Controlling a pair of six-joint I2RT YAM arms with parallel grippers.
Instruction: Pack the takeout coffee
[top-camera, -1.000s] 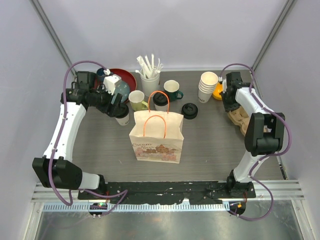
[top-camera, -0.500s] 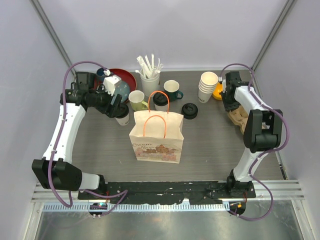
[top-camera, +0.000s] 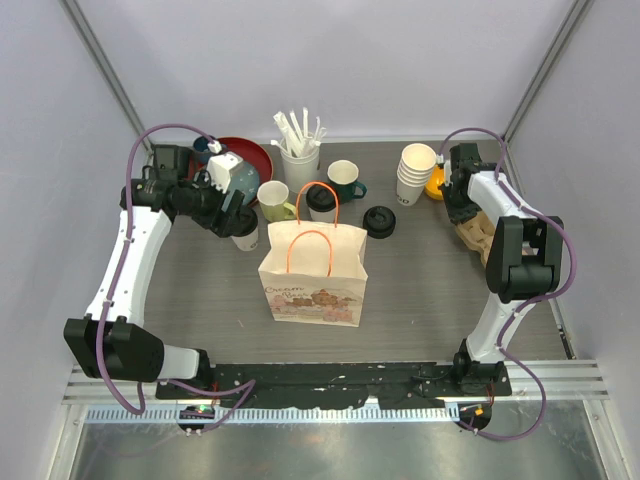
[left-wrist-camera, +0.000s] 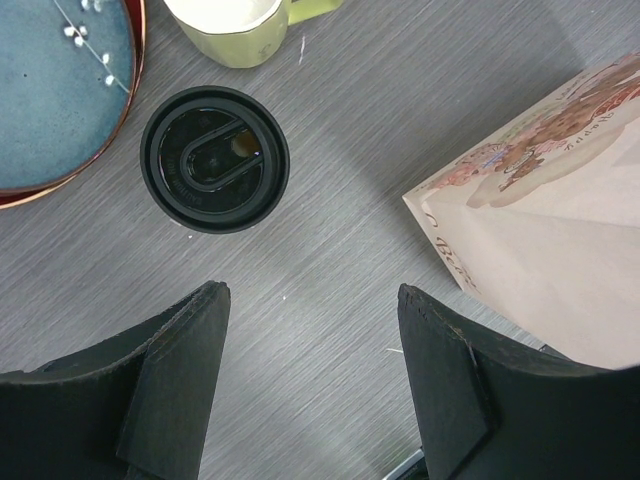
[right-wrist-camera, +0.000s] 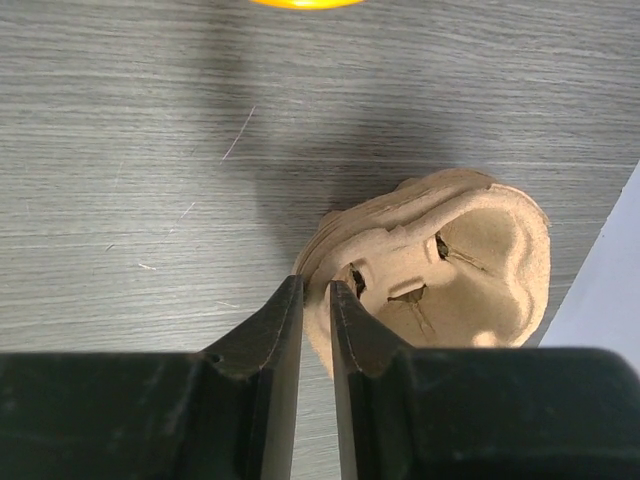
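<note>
Hovered left claw (left-wrist-camera: 312, 295) wide open and empty close by 1 lidded cup (left-wrist-camera: 215, 158), upright on the surface (left-wrist-camera: 350, 100) between blue plate (left-wrist-camera: 50, 90) and paper bag (left-wrist-camera: 560, 250). Spotted 2nd lidded cup (top-camera: 321, 200) just behind the bag. Pinched right claw (right-wrist-camera: 315, 285) almost shut on the rim of the cardboard cup carrier (right-wrist-camera: 470, 270) at far right.

table (top-camera: 420, 290), bag (top-camera: 313, 270), lidded cups (top-camera: 321, 200), cup carrier (right-wrist-camera: 480, 270)
</note>
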